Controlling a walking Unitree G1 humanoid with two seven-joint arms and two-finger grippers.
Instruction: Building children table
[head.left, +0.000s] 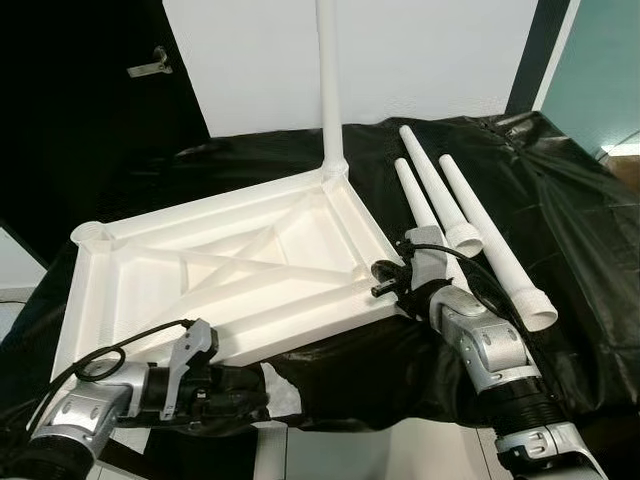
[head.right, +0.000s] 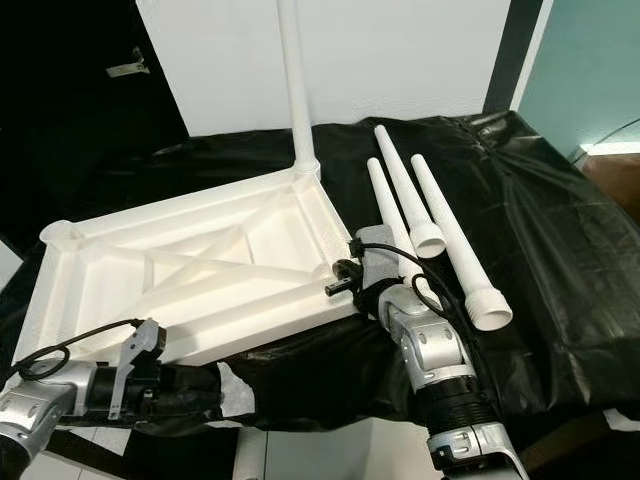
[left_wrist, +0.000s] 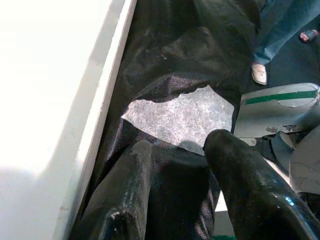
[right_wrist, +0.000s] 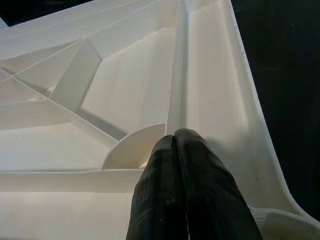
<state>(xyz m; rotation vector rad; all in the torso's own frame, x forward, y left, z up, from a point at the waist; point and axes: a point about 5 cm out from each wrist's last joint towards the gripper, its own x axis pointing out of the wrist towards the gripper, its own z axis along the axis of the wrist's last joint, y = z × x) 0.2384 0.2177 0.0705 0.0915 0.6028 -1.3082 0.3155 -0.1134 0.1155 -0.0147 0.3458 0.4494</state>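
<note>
Black sheeting (head.left: 560, 230) covers the desk, likely to protect the white parts. Nearest, the left claw (left_wrist: 180, 165) rests on it with fingers apart, just beside the near edge of the upturned tabletop (head.left: 160, 290), holding nothing. The right claw (right_wrist: 172, 145), fingers pressed together, moves just above the top's near right corner socket, empty. Beyond, three loose legs (head.left: 460, 230) lie side by side within reach, and one leg (head.left: 331, 80) stands upright in the far corner.
</note>
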